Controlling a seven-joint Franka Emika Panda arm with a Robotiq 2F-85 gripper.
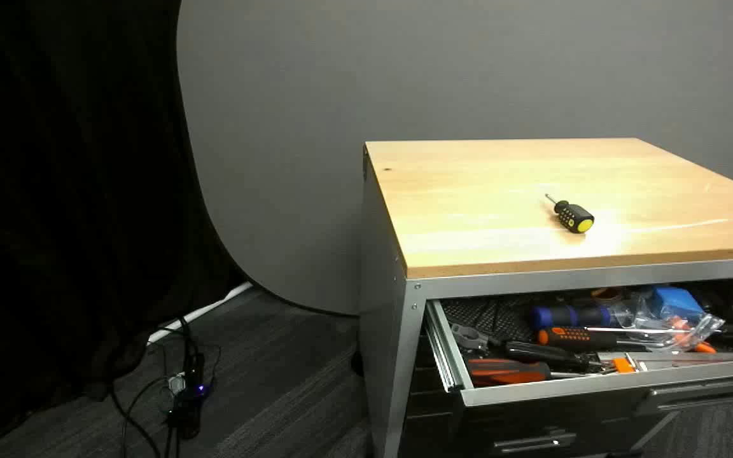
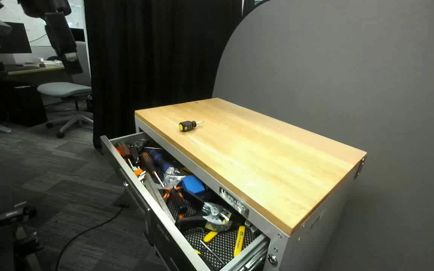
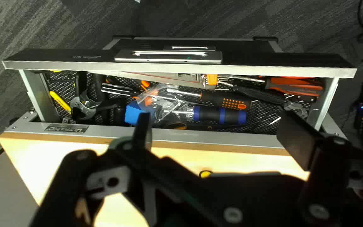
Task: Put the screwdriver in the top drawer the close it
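The screwdriver, with a stubby yellow-and-black handle and short shaft, lies on the wooden cabinet top in both exterior views (image 1: 573, 217) (image 2: 188, 126). Its yellow handle end faces the front edge. In the wrist view only that yellow end (image 3: 205, 174) shows; the gripper hides the rest. The top drawer is pulled open in both exterior views (image 1: 595, 384) (image 2: 147, 195) and in the wrist view (image 3: 181, 67). My gripper (image 3: 218, 130) is open and empty, its fingers wide apart above the cabinet's front edge. An exterior view shows the gripper (image 2: 35, 67) high at the left.
The drawer holds an orange-black screwdriver (image 3: 227, 100), a blue-banded handle (image 3: 219, 114), a blue block (image 3: 135, 112), clear plastic bags and several other tools. The cabinet's wooden top (image 1: 468, 191) has a metal frame below. A lower drawer handle (image 1: 535, 443) shows underneath. A grey panel (image 2: 333, 75) stands behind.
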